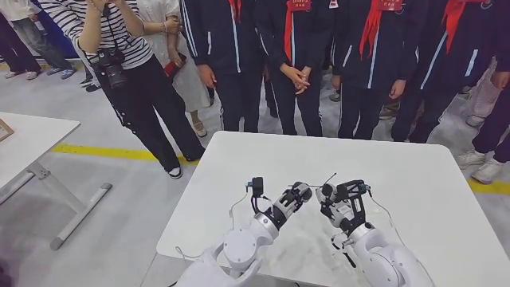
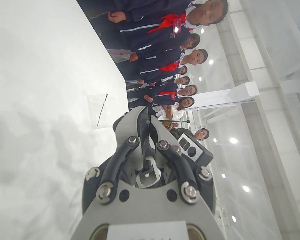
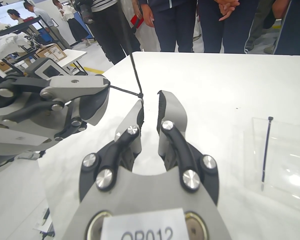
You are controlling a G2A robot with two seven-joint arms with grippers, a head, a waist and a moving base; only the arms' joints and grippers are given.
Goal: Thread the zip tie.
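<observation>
A black zip tie (image 3: 130, 51) hangs in the air above the white table (image 3: 215, 81). My left gripper (image 3: 106, 86) is shut on one end of it. From there the strap runs to the tie's small head (image 3: 140, 95), and a long tail rises from the head. My right gripper (image 3: 151, 103) is open, and its near fingertip (image 3: 139, 109) is right beside the head. In the left wrist view the left gripper (image 2: 148, 116) pinches a black strap between its pads. In the top view both grippers (image 1: 299, 195) (image 1: 333, 195) meet over the table's near middle.
A second black zip tie (image 3: 266, 151) lies flat on a clear plate (image 3: 285, 166) on the table, off to the right gripper's side; it is the zip tie (image 2: 102, 109) on the table in the left wrist view. People stand along the table's far edge (image 1: 319, 134).
</observation>
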